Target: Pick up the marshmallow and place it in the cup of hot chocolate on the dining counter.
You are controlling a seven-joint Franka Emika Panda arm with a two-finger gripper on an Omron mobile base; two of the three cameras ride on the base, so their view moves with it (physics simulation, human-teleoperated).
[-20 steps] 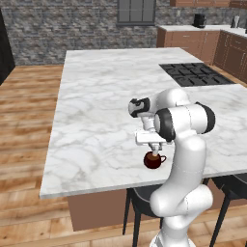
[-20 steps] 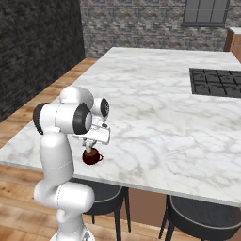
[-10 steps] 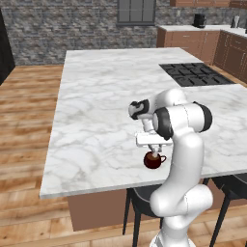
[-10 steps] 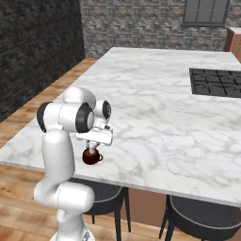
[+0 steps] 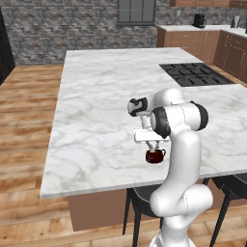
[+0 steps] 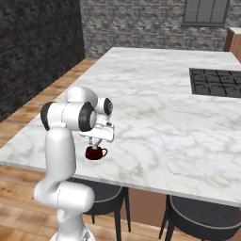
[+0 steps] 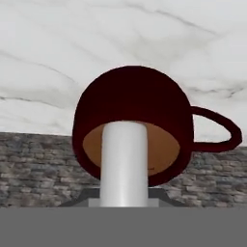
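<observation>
One cup of hot chocolate (image 5: 155,156), dark maroon with a single loop handle, is tipped at an angle on the dining counter (image 5: 106,91), near the counter's front edge and close to the robot's side. Contents: a brown liquid surface seen through the mouth in the hand view (image 7: 159,144). One marshmallow (image 7: 124,161), a whitish column, is held between the closed finger tips, directly over the mug's opening; in the hand view it covers the middle of the brown surface, and whether it touches the liquid cannot be told. One gripper (image 5: 153,145), pointing straight down just above the mug rim, jaws drawn together and clamped on the marshmallow; seen also from the other side (image 6: 95,142) with the mug (image 6: 95,153) immediately beneath it. One counter: white, grey-veined marble top on a brown wooden base. One black cooktop (image 5: 193,74), set into the far right of the top, well apart from the mug. Two dark stools (image 6: 197,217) under the front overhang. One window (image 5: 136,10) in the grey stone back wall. Wooden plank floor (image 5: 24,116) around the island.
</observation>
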